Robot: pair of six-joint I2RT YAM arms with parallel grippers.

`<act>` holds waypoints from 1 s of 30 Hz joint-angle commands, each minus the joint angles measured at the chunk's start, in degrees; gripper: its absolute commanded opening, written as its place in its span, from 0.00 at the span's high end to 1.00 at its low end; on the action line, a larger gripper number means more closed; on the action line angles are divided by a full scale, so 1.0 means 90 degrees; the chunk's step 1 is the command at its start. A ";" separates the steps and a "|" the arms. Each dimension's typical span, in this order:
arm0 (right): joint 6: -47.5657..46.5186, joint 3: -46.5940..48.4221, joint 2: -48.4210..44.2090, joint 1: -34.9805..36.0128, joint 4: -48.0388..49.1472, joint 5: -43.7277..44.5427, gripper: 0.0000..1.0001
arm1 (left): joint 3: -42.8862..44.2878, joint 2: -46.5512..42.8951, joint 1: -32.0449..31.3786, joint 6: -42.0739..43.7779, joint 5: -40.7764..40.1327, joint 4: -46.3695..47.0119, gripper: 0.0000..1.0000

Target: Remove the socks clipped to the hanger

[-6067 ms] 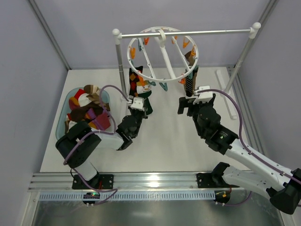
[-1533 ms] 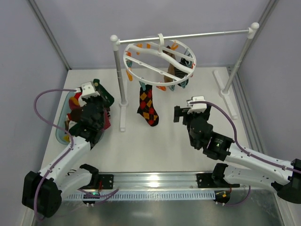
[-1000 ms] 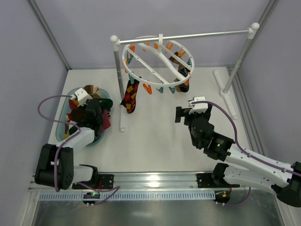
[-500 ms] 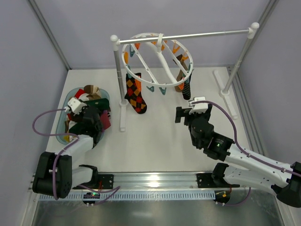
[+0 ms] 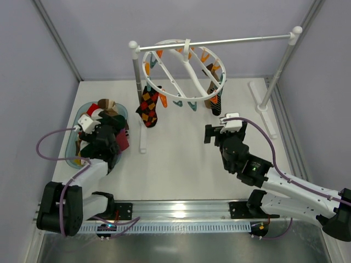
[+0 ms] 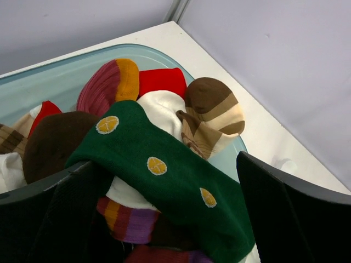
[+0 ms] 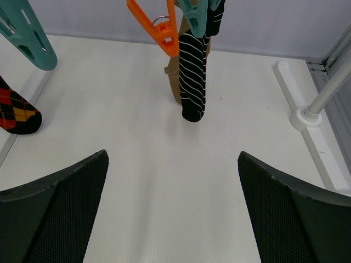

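Soft knit in mixed colours: three socks hang from the round white hanger [image 5: 184, 68], which is hooked on the metal bar of a white-posted rack [image 5: 241, 38] at the far side of the tabletop [image 5: 181, 164]. A red-and-orange diamond-patterned sock [image 5: 148, 107] dangles at the hanger's left. A black-and-white striped sock [image 7: 194, 76] hangs at its right, with a brown sock [image 7: 174, 82] just behind it, under orange and teal clips [image 7: 162, 27].

The socks look light, limp and stretchy. A pinch on the hanging foot or leg, below the clip, should let one pull free, though the hanger will likely swing or tilt with the tug.

The left arm is folded low over a teal tray [image 6: 66, 71] piled with loose socks. The left fingers [image 5: 108, 133] are spread wide and grip nothing, with a dark green spotted sock [image 6: 164, 175] lying on the pile beneath them.

The right arm reaches forward along the tabletop and faces the striped sock from well apart. The right fingers [image 5: 210, 133] are also spread wide and empty.
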 commanded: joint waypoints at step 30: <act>0.0164 -0.0254 -0.0534 -0.0024 0.0271 0.0008 0.00 | -0.0501 -0.0393 -0.4123 0.2451 -0.0835 0.2105 0.00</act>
